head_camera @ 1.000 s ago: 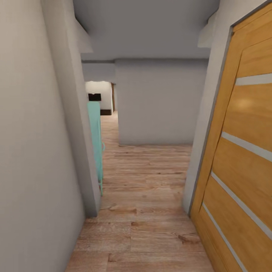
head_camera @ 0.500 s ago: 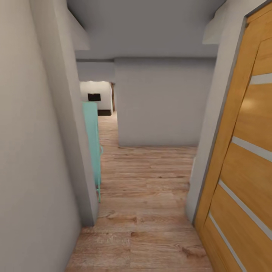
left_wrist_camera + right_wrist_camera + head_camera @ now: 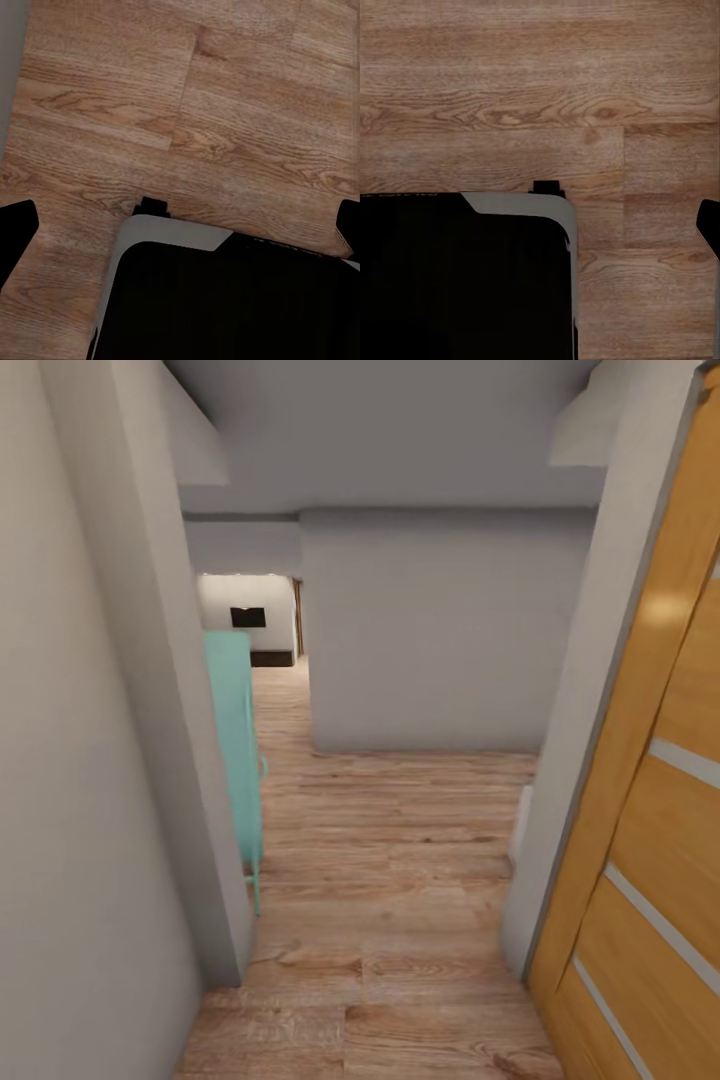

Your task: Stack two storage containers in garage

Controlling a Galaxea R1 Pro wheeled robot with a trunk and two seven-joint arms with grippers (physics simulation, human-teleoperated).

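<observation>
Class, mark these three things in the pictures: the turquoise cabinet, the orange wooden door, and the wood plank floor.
turquoise cabinet (image 3: 233,740): head view, on its side panel.
orange wooden door (image 3: 668,840): head view, on a plain wood panel.
wood plank floor (image 3: 390,860): head view, on bare planks mid-corridor.

Narrow hallway: wood plank floor (image 3: 390,880), grey walls (image 3: 440,630), teal cabinet (image 3: 236,750) left of floor, wooden door (image 3: 650,840) right.

a narrow passage of wood floor (image 3: 390,920) runs ahead between the left wall (image 3: 90,760) and the wooden door (image 3: 650,840); a teal cabinet (image 3: 238,750) juts in; a grey wall (image 3: 430,630) blocks ahead.
</observation>
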